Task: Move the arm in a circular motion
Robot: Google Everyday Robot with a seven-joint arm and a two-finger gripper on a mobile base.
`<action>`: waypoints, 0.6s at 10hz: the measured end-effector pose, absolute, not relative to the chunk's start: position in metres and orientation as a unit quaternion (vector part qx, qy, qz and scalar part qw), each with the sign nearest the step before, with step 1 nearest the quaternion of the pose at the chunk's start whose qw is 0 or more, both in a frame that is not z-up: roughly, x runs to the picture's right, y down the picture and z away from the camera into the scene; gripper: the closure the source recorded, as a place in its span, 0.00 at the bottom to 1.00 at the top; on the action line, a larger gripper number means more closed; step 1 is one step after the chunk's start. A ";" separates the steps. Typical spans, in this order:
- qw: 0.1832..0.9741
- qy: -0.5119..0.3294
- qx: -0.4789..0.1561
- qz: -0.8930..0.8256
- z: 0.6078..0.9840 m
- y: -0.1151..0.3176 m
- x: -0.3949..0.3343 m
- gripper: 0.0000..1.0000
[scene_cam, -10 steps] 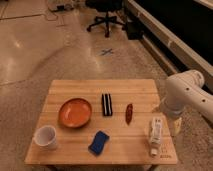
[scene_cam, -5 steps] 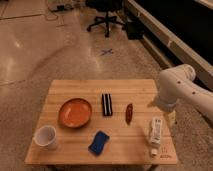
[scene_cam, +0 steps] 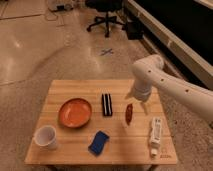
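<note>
- arm (scene_cam: pixel 172 86): white, cut off at the right edge, base unseen.
- gripper (scene_cam: pixel 142 103): low over the table's right side, beside the red-brown item (scene_cam: pixel 129 113); open or closed cannot be told.
- wooden table (scene_cam: pixel 75 88): orange bowl (scene_cam: pixel 75 112), white cup (scene_cam: pixel 46 137), blue sponge (scene_cam: pixel 99 142), white bottle (scene_cam: pixel 156 134).
- room: glossy floor (scene_cam: pixel 35 45), office chair (scene_cam: pixel 106 15).
- arm pose: elbow raised, forearm bent downward.

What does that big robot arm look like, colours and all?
The arm is glossy white, built of thick rounded tubes with small dark dots along them. No loose cables show. Its claw is at the tip, above the table.
</note>
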State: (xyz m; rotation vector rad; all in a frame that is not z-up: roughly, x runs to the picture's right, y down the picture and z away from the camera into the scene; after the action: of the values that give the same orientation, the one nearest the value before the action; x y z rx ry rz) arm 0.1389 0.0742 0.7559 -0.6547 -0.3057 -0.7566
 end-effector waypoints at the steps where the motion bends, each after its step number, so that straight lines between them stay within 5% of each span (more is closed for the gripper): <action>1: 0.855 -0.161 -0.305 -0.388 0.757 0.068 0.105 0.20; 6: 0.779 -0.234 -0.266 -0.517 0.711 0.094 -0.016 0.20</action>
State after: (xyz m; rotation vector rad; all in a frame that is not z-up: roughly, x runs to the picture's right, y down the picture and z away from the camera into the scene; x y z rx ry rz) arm -0.0157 0.0937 0.7110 -0.5755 -0.5060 -1.1176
